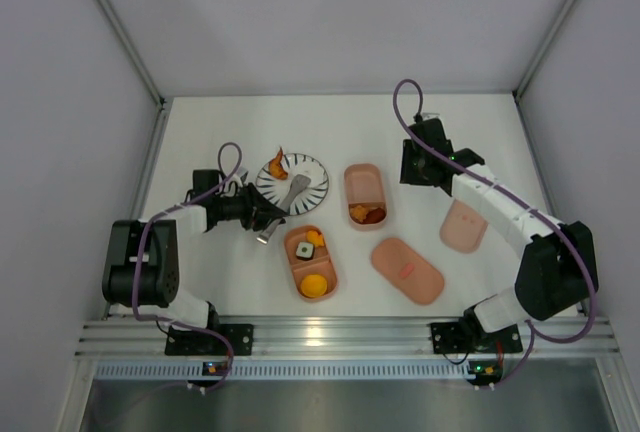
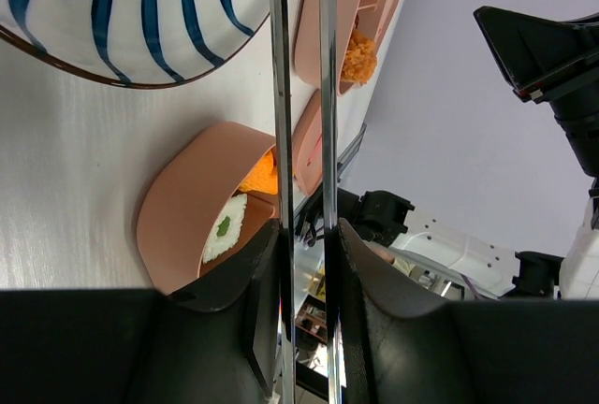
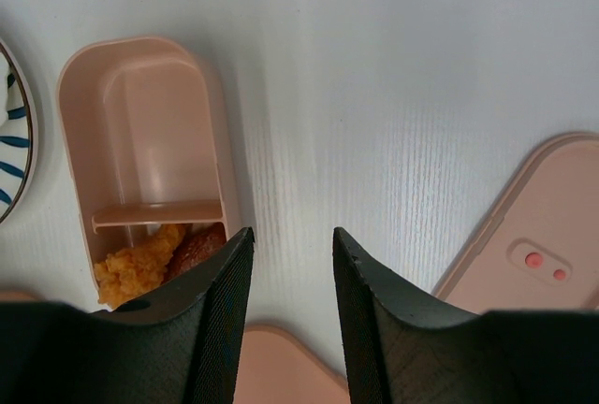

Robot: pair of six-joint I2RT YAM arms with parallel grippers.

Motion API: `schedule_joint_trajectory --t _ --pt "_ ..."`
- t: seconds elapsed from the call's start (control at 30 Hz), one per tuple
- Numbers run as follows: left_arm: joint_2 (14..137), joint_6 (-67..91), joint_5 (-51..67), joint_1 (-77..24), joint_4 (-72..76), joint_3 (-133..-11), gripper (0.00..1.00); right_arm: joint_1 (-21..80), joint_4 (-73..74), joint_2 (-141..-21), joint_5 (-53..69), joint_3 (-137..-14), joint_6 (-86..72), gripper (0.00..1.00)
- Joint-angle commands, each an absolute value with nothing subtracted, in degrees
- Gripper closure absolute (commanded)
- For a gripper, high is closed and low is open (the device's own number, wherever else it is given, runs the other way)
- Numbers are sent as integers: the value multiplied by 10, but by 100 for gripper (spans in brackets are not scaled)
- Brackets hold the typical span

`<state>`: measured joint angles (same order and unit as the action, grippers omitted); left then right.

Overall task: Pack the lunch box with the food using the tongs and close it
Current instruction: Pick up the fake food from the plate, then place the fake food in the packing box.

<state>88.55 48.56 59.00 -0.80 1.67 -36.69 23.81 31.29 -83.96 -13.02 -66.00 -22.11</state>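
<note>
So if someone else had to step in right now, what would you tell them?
Left gripper: shut on the tongs, whose tips reach over the striped plate.
Right gripper: open, holding nothing, hovering beside the far tray.
Done: the near tray holds a white roll and orange pieces; the far tray has fried pieces in one compartment, and the other is bare.
Left: one orange piece sits on the plate. It probably goes into a tray next, then the box gets closed. Both lids lie on the table, off the trays.
</note>
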Motion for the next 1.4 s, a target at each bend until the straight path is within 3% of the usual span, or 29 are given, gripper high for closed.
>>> schedule_joint_trajectory --t 0.0,0.53,0.77,1.37 --pt "861 465 601 -4 25 -396 97 234 305 -812 -141 -661 -221 61" --pt "779 473 597 -10 6 -410 100 233 323 -801 -150 -672 -220 61" --pt "761 462 587 -75 -28 -444 100 233 330 -789 -156 -672 -221 61" --pt "789 295 361 -208 -266 -593 99 233 345 -749 -180 -657 -228 62"
